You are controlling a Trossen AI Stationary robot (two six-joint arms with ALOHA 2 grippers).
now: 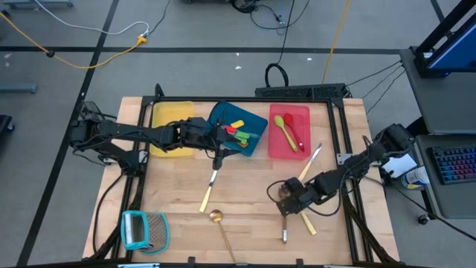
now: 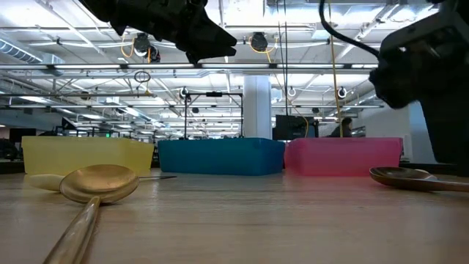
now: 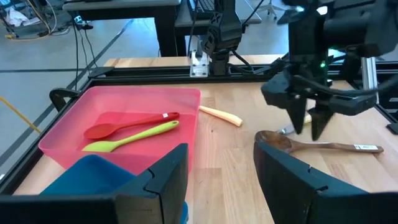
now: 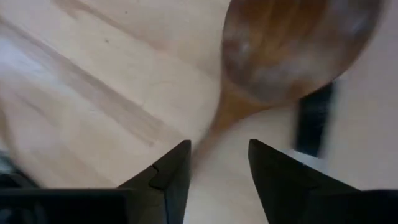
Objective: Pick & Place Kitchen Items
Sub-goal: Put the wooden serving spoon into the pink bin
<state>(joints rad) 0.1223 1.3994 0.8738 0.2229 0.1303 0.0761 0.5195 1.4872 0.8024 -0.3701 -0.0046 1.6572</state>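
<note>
Spoon (image 4: 292, 53) neck runs between the parted right claw (image 4: 219, 163) fingers, handle hidden; left claw (image 3: 221, 174) part open.

Light: bright ceiling lamps (image 2: 110, 55) overhead
Shadows: soft, small
Blur: wooden spoon (image 4: 292, 43) close up, fuzzy

a dark wooden spoon (image 3: 314, 146) lies flat on the table, bowl up. a brass spoon (image 1: 219, 227) lies near the front edge, a cream-handled knife (image 1: 209, 190) just beyond it. a red spoon (image 3: 127, 124) and lime-green spoon (image 3: 134, 137) lie side by side in the red tray.
</note>
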